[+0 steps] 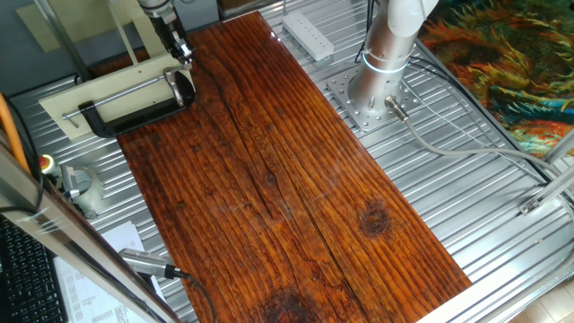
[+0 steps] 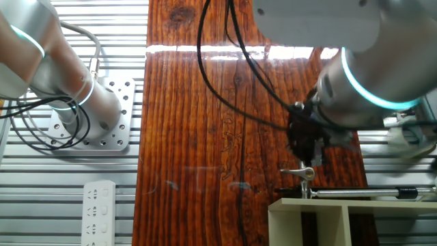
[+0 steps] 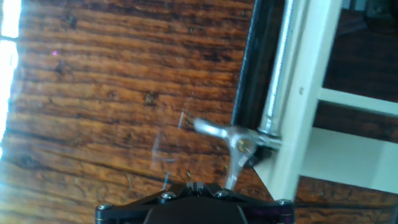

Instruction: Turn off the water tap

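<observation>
One fixed view: the gripper (image 1: 182,49) is hovering over the black C-clamp (image 1: 134,112) beside a power strip (image 1: 308,34). The other fixed view: the tap handle (image 2: 304,173) is sitting just under the gripper, cables (image 2: 232,61) trailing across. Hand view: the tap handle is on the clamp's screw, above the wooden board (image 3: 112,93); finger spread, can't tell.

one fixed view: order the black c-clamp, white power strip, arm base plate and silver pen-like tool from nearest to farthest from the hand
1. black C-clamp: just below the hand, far-left corner of the wooden board.
2. white power strip: to the right, past the board's far edge.
3. arm base plate: farther right, on the metal table.
4. silver pen-like tool: near-left edge, farthest.
</observation>
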Controlling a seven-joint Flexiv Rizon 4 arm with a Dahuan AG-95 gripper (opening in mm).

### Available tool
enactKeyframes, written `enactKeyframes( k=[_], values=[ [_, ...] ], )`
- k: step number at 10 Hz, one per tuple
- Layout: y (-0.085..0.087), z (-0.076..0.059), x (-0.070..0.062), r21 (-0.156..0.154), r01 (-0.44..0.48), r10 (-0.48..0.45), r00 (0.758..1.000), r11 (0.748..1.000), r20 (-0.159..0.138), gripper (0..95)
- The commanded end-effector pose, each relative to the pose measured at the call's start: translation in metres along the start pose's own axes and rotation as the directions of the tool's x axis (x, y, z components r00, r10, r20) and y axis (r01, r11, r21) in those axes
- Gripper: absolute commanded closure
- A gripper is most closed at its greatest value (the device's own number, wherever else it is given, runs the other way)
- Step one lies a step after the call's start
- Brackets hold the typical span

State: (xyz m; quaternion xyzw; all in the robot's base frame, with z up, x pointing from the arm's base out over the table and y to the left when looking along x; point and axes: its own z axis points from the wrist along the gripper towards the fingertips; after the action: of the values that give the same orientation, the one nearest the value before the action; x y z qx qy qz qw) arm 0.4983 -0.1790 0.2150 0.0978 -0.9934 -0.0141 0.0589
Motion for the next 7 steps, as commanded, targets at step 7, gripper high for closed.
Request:
enactKeyframes(
  k=[7],
  values=[
    [-0.019,0.003,0.028,0.005,0.038,-0.038,0.999,0.999,-0.006,95.0]
  ],
)
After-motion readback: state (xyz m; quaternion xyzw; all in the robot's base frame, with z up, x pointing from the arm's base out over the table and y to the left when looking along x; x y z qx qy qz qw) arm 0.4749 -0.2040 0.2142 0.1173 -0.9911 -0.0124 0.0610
